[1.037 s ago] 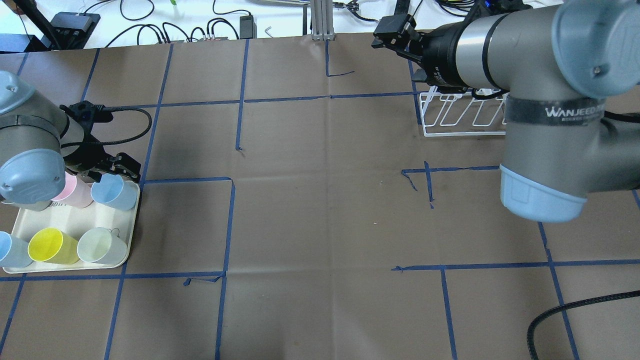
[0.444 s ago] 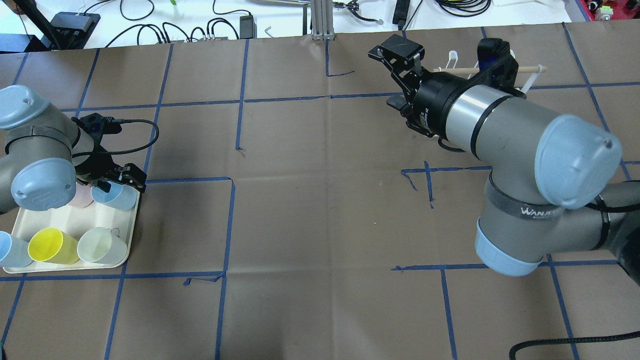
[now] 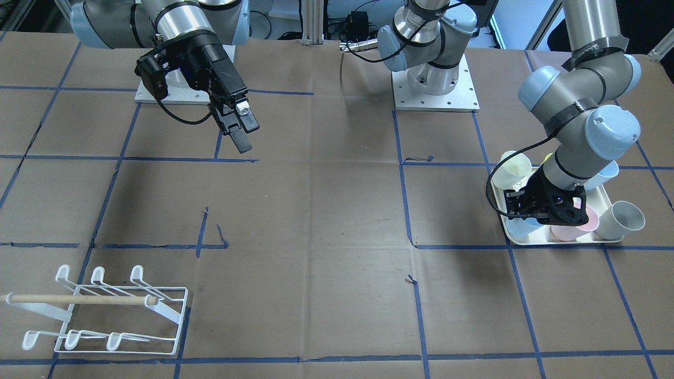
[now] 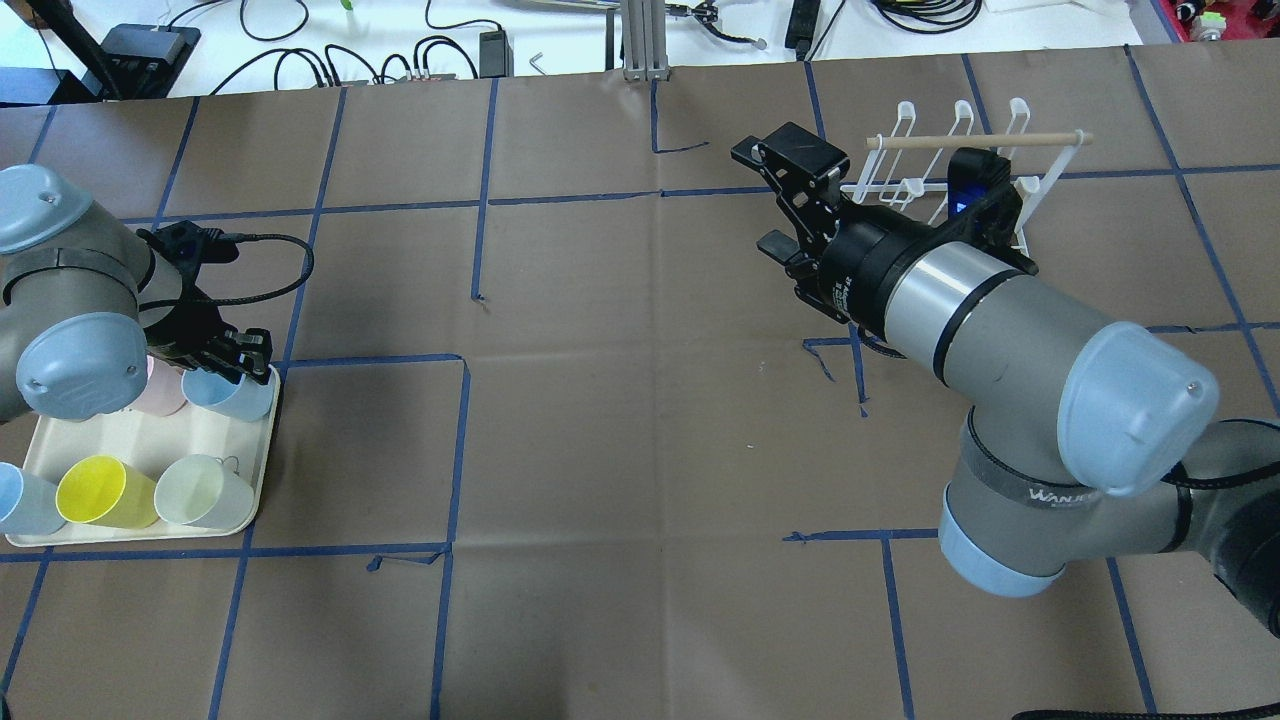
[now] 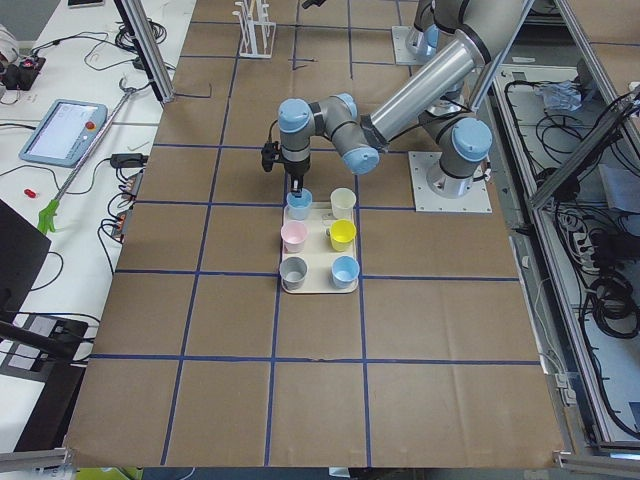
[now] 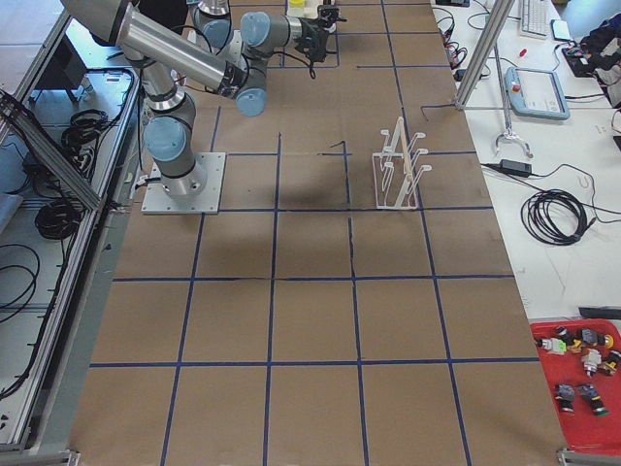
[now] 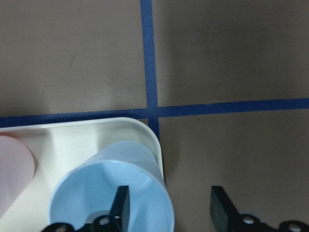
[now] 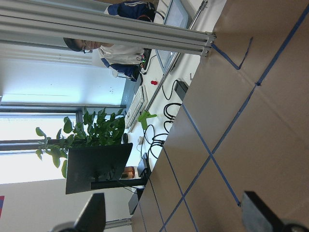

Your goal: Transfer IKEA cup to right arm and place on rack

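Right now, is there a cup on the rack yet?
No, the rack has every prong bare, and the cups are on the tray.

The table (image 4: 640, 450) carries a cream tray (image 4: 138, 436) and the rack (image 4: 975, 141).

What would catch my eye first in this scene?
A cream tray of pastel cups sits on the robot's left, where the left gripper straddles a blue cup, one finger inside. The right gripper hangs open and empty above the table. The white wire rack stands bare.
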Available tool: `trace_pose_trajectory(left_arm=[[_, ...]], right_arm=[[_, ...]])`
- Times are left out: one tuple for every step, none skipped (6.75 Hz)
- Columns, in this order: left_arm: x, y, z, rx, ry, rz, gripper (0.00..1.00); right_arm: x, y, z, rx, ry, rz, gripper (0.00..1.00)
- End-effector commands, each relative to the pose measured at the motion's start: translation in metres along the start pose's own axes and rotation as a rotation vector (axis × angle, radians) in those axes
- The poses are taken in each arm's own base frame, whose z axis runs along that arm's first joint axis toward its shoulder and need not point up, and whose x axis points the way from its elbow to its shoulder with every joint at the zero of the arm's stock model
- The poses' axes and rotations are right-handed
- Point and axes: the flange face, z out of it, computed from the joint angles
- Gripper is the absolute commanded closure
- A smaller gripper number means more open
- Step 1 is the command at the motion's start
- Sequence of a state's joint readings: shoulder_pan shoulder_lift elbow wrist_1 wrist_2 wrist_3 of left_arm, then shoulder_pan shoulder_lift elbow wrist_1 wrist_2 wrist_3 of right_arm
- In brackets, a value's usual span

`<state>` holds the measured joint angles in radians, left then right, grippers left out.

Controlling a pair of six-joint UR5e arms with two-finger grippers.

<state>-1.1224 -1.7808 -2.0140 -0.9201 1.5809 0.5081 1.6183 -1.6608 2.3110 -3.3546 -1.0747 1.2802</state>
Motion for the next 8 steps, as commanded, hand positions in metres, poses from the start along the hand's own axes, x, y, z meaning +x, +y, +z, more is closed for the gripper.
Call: trace_pose_trajectory(left_arm=[[-0.001,-0.001,-0.008,0.013,-0.010,0.003,1.00],[-0.002,-0.001,-0.014,0.022,-0.018,0.001,1.00],[0.001,0.004,-0.039,0.049,-0.039,0.002,1.00],[0.005,0.011,-0.072,0.046,-0.037,0.001,1.00],[0.005,0.011,-0.108,0.020,-0.021,-0.002,1.00],[0.002,0.003,-0.148,0.001,-0.010,0.000,1.00],[-0.002,-0.004,-0.185,-0.024,0.004,0.004,1.00],[-0.004,-0.011,-0.210,-0.027,0.012,0.007,1.00]], right_arm=[[0.002,0.000,0.001,0.000,0.003,0.002,0.00],[0.002,0.000,0.000,0.000,0.001,0.001,0.00],[0.002,0.001,0.000,-0.001,0.000,0.001,0.00],[0.001,0.001,0.000,-0.001,-0.002,0.000,0.00],[0.001,0.000,0.000,0.001,-0.002,0.002,0.00],[0.001,0.001,-0.001,0.002,-0.005,0.014,0.00],[-0.001,0.001,-0.002,0.007,-0.016,0.035,0.00],[-0.001,0.000,-0.002,0.008,-0.016,0.045,0.00]])
